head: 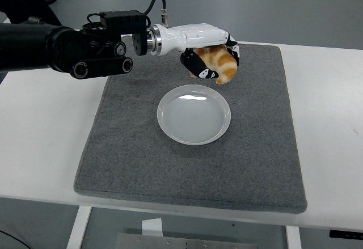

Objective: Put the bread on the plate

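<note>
The robot's black left arm reaches in from the left edge, and its white-shelled left hand [212, 62] is wrapped around a golden-brown, orange-streaked piece of bread [220, 63], fingers curled under and around it. The bread hangs in the air just past the far rim of the shallow round white plate [193, 114], apparently not touching it, though the gap is hard to judge from here. The plate sits near the middle of a grey felt mat [193, 124] on the white table [39, 135].
</note>
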